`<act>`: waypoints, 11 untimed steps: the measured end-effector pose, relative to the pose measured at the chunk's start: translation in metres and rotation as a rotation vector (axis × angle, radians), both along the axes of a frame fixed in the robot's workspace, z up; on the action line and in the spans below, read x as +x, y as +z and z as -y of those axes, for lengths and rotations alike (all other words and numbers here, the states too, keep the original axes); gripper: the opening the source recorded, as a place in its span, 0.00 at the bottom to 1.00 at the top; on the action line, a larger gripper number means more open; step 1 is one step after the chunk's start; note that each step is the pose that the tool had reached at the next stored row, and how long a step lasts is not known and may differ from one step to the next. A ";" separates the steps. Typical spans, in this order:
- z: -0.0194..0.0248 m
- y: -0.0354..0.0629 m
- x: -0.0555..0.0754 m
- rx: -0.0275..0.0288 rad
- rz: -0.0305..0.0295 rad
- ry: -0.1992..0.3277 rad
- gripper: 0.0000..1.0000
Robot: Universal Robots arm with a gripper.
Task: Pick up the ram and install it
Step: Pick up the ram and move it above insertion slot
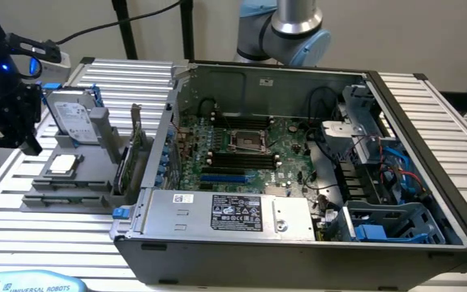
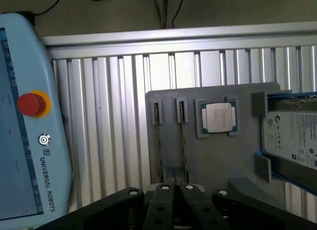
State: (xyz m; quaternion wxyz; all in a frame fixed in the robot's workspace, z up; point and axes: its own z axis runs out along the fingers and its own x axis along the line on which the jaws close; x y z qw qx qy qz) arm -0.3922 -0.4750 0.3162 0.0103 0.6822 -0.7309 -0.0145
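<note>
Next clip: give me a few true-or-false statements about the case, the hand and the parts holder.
1. The computer case is open, with its motherboard exposed. True.
2. The hand grips the processor chip. False: the chip lies on the gray holder, apart from the hand.
3. The hand is wide open. False: it is shut.
4. The teach pendant carries a red button. True.

Exterior view: arm [image 1: 286,30] runs off the top edge, pendant [image 1: 22,283] cropped lower left; wrist view's edge cuts the gripper [image 2: 176,189]; drive [image 1: 75,118] label unreadable.
</note>
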 end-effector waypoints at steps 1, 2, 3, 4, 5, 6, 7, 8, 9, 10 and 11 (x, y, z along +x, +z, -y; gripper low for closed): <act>0.0000 -0.0018 0.000 -0.0001 0.0000 0.002 0.17; 0.0000 -0.0036 0.000 0.0000 0.0001 0.004 0.17; 0.0000 -0.0054 0.000 -0.0001 0.0000 0.006 0.24; 0.0000 -0.0074 0.000 -0.0001 0.0000 0.009 0.30; 0.0000 -0.0092 0.000 -0.0001 -0.0001 0.011 0.30; 0.0000 -0.0110 0.000 -0.0001 0.0000 0.013 0.30; 0.0000 -0.0128 0.000 -0.0001 0.0000 0.015 0.36; 0.0002 -0.0146 0.001 0.0000 0.0001 0.017 0.36; 0.0003 -0.0163 0.001 -0.0001 0.0000 0.019 0.36; 0.0005 -0.0183 0.001 -0.0001 0.0000 0.021 0.36; 0.0007 -0.0201 0.002 -0.0001 0.0000 0.023 0.36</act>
